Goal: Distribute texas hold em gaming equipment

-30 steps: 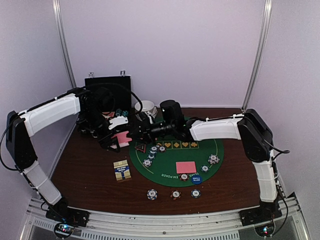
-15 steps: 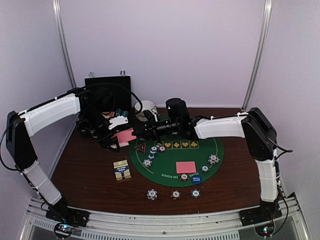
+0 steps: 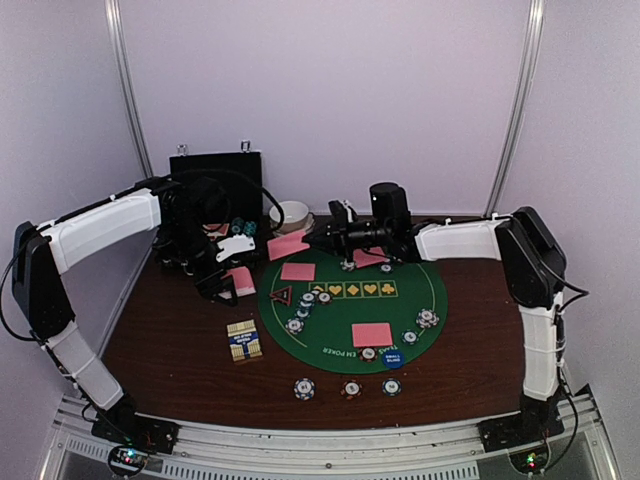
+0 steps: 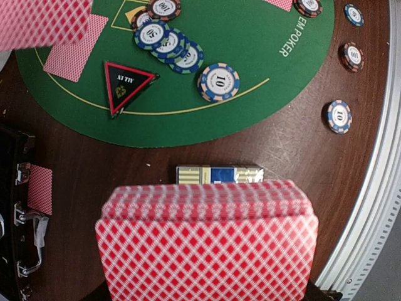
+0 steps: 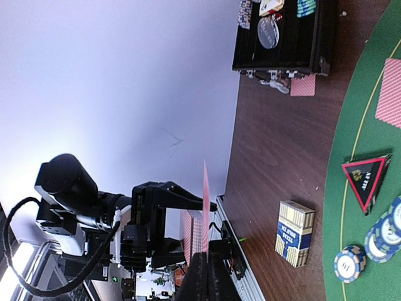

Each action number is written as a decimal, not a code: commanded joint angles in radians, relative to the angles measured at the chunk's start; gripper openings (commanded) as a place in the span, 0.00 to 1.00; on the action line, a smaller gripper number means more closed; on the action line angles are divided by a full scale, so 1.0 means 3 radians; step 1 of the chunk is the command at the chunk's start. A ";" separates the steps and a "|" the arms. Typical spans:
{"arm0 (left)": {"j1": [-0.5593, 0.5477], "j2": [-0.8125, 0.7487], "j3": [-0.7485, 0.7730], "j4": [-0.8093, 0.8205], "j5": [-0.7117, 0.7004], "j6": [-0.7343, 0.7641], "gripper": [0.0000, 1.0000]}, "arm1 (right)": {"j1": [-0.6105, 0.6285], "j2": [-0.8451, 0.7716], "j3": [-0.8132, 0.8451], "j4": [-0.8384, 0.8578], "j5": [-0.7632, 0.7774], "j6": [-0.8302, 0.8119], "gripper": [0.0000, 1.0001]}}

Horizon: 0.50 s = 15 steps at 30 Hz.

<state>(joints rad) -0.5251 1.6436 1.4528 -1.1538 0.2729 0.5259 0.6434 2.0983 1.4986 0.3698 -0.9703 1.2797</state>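
My left gripper [image 3: 238,282] is shut on a deck of pink-backed cards [image 4: 207,244], held above the wood left of the green mat [image 3: 330,345]; the deck hides its fingers. My right gripper [image 3: 316,239] is shut on a single card [image 3: 288,246], seen edge-on in the right wrist view [image 5: 205,207], held over the mat's far left edge. Cards lie on the mat [image 3: 298,271] [image 3: 372,334] [image 3: 368,258]. A red-triangle token [image 3: 281,295] lies beside striped chips [image 3: 308,302]. A blue disc [image 3: 392,358] lies at the mat's near edge.
A blue-and-gold card box [image 3: 244,341] lies on the wood near the mat. Three chips [image 3: 304,388] [image 3: 351,388] [image 3: 391,385] sit near the front edge. An open black case [image 3: 215,190] and stacked white bowls [image 3: 293,213] stand at the back.
My right gripper has drawn a card off the deck and pulled back to the right and away with it. A card on the mat's far left has come into view. The left arm has stayed put.
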 commanded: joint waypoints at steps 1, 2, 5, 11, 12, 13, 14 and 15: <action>0.0002 -0.0043 0.0002 0.0003 -0.0003 0.0047 0.00 | -0.0095 0.0091 0.0106 -0.0021 -0.0002 -0.0109 0.00; 0.0002 -0.0040 0.0009 -0.0008 -0.0005 0.0047 0.00 | -0.0112 0.0137 0.0157 -0.0053 0.0005 -0.0134 0.00; 0.0002 -0.0043 0.0019 -0.0015 0.0005 0.0047 0.00 | -0.0134 0.0300 0.0381 -0.0320 0.0079 -0.0333 0.00; 0.0002 -0.0061 0.0026 -0.0064 0.0034 0.0037 0.00 | -0.0137 0.0697 0.0844 -0.1016 0.0481 -0.0782 0.00; 0.0002 -0.0070 0.0018 -0.0061 0.0039 0.0037 0.00 | -0.0140 0.0755 0.0917 -0.1087 0.0549 -0.0825 0.00; 0.0002 -0.0076 0.0011 -0.0063 0.0041 0.0037 0.00 | -0.0136 0.0823 0.0982 -0.1144 0.0605 -0.0870 0.00; 0.0002 -0.0084 0.0005 -0.0061 0.0044 0.0037 0.00 | -0.0135 0.0886 0.1052 -0.1192 0.0660 -0.0903 0.00; 0.0002 -0.0084 0.0000 -0.0063 0.0043 0.0037 0.00 | -0.0135 0.0944 0.1128 -0.1241 0.0713 -0.0941 0.00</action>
<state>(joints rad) -0.5255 1.6436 1.4528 -1.1629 0.2695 0.5259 0.6044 2.3169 1.7580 0.1081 -0.8581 1.0859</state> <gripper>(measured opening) 0.667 0.003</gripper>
